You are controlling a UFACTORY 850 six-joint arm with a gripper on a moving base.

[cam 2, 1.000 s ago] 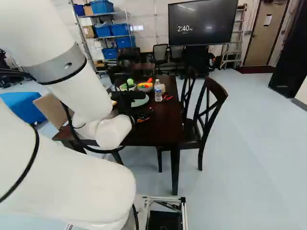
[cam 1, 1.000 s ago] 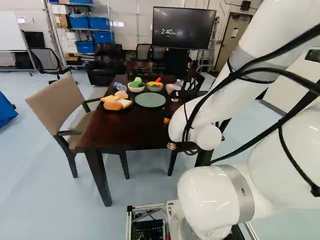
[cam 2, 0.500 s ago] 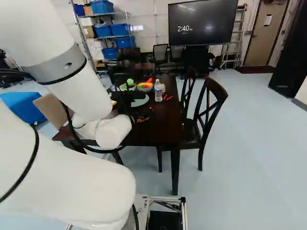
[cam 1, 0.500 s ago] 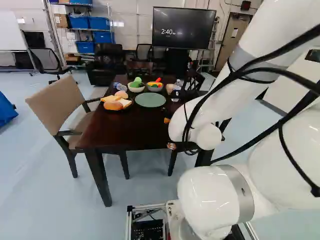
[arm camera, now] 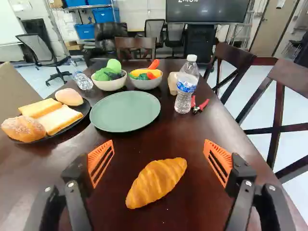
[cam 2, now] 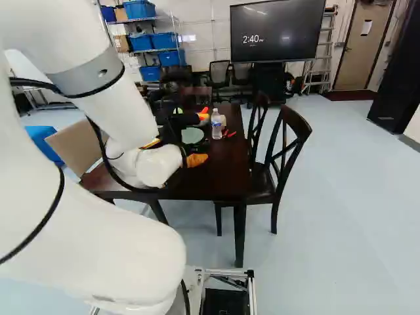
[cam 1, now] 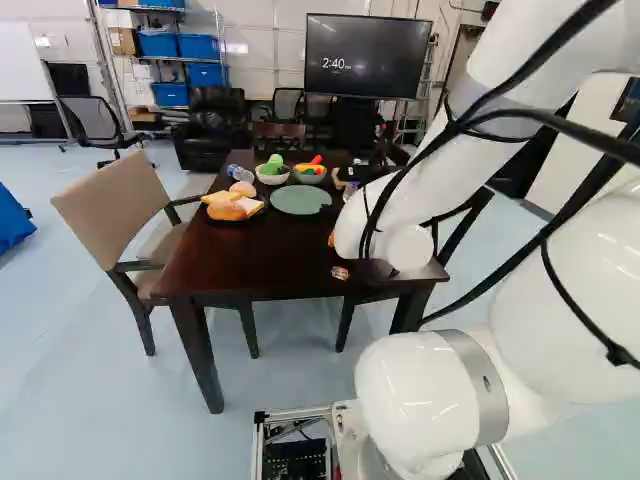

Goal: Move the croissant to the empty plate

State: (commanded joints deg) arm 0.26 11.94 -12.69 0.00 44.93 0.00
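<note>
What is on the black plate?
Two bread slices, a sprinkled bun and a smooth pinkish roll. They cover much of the black plate; whatever lies beneath them cannot be seen.

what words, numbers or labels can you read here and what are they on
"2:40", on the large screen; the characters beside and below it are too small
Upright bottle, label: too blurred to read
Sheet on the door: too small to read

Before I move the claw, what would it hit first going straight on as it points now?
Most likely the green plate, past the croissant; how high the claw stands is unclear, so it might brush the croissant first.
</note>
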